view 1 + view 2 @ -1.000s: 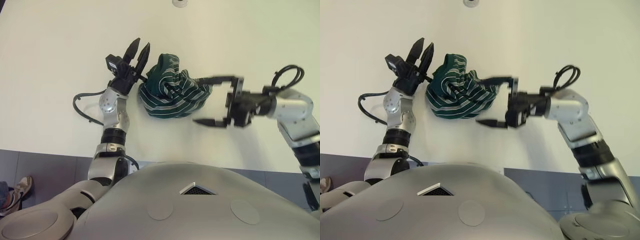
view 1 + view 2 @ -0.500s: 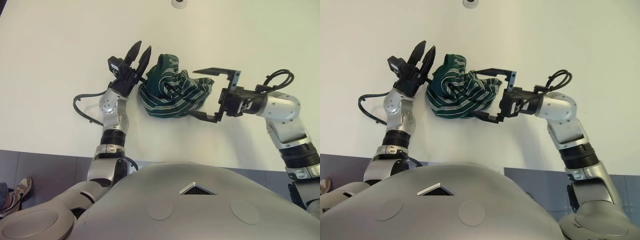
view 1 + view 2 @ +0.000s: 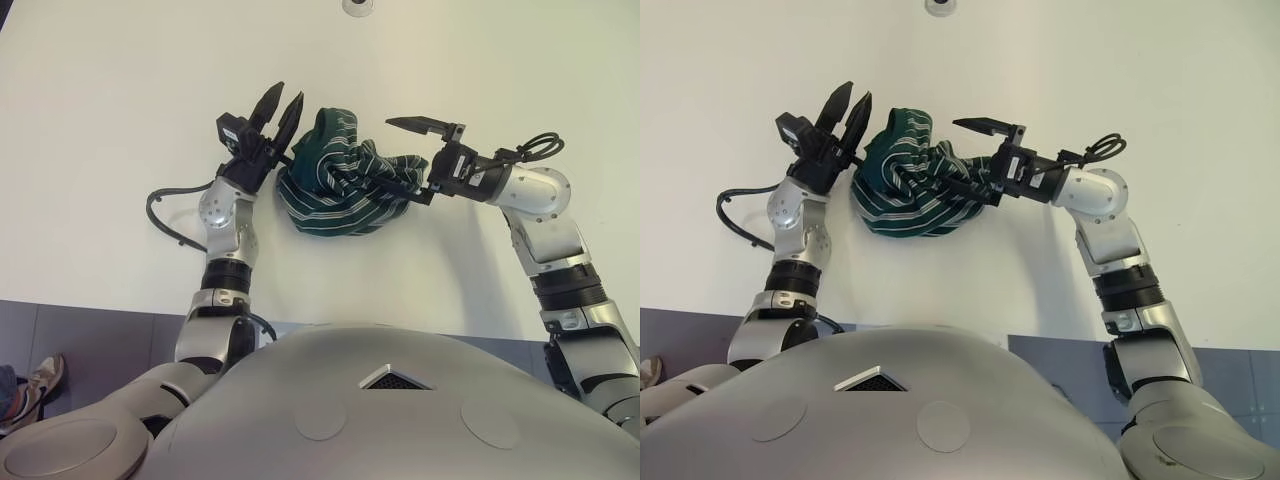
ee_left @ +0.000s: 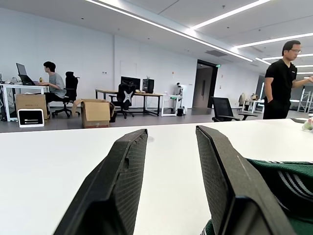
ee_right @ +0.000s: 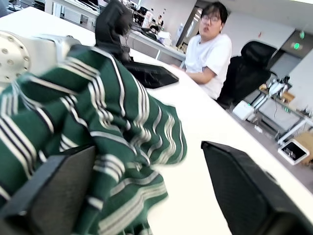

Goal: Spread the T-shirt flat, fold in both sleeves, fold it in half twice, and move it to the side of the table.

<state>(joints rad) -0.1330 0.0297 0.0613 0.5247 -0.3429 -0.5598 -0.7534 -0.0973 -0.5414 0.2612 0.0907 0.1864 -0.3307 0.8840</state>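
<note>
My right gripper (image 3: 385, 152) gapes around the crumpled striped T-shirt's (image 3: 335, 195) edge (not clamped); my left gripper (image 3: 278, 106) stands parted just beside it.

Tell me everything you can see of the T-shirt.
The T-shirt is dark green cloth with thin white stripes, crumpled into a rounded heap, not spread, lying on the white table. The open right gripper straddles its right edge, one finger against the folds. The open left gripper stands close at its left edge.

open office, desks (image 4: 128, 93), chairs, likely doorway (image 4: 204, 87)
</note>
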